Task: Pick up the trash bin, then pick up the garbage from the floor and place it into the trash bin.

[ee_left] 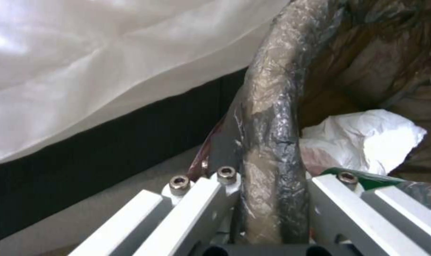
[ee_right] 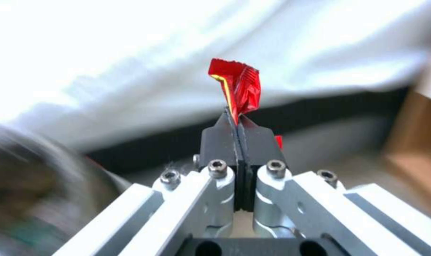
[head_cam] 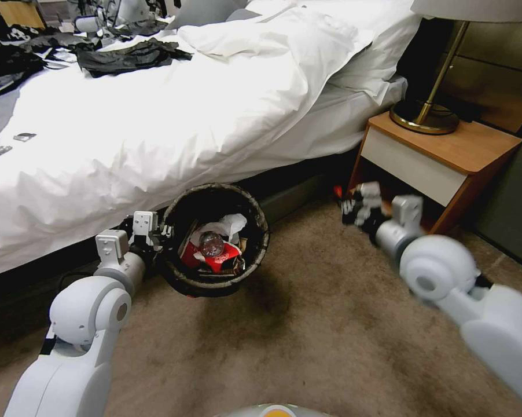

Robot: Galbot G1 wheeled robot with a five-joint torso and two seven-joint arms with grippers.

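beige-tan short-pile carpet floor (head_cam: 330, 324) runs up to a bed with a rumpled white duvet (head_cam: 157, 133), and a wooden nightstand (head_cam: 446, 156) carrying a brass lamp base (head_cam: 424, 117) stands at the right. the left gripper (head_cam: 160, 234) is clamped on the left rim of the small round trash bin with its dark bag liner folded over the edge (head_cam: 261, 231), holding it off the carpet beside the bed; in the left wrist view the lined rim (ee_left: 272, 142) sits pinched between the two white fingers (ee_left: 196, 202). inside the bin lie red-and-white crumpled wrappers (head_cam: 217, 258), a white tissue (head_cam: 232, 223) and what looks like a clear bottle cap end, though it is hard to tell. the right gripper (head_cam: 353, 208) hovers low in front of the nightstand, well apart from the bin, its dark pads (ee_right: 220, 137) pressed together on a small crumpled red wrapper with a yellow stripe (ee_right: 239, 87) that sticks up from the tips
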